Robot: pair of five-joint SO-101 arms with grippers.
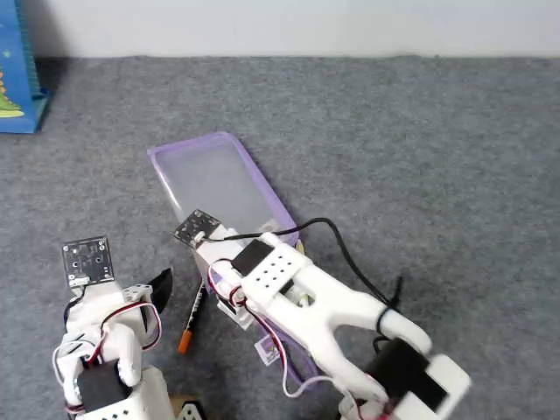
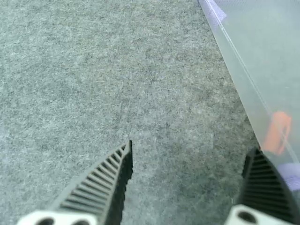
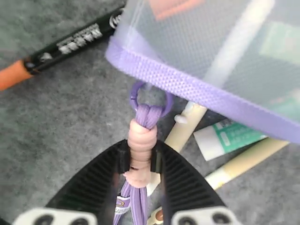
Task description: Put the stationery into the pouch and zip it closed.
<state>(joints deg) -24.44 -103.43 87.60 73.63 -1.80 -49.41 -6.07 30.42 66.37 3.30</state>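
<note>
1. The right arm (image 1: 324, 315) is made of white plastic shells, with a panel of small round holes and black motor blocks set into it.
2. A black cable (image 1: 350, 254) loops beside it, and thin red and white wires trail underneath.
3. The left arm (image 1: 105, 350) is white too, with looping red and white wires.
4. Each arm carries a small dark circuit board (image 1: 87, 261).
5. The left fingers (image 2: 101, 187) are black, pointed and ridged, on pale bases with round screw holes.
6. The right fingers (image 3: 89, 187) are black on similar white bases.
</note>
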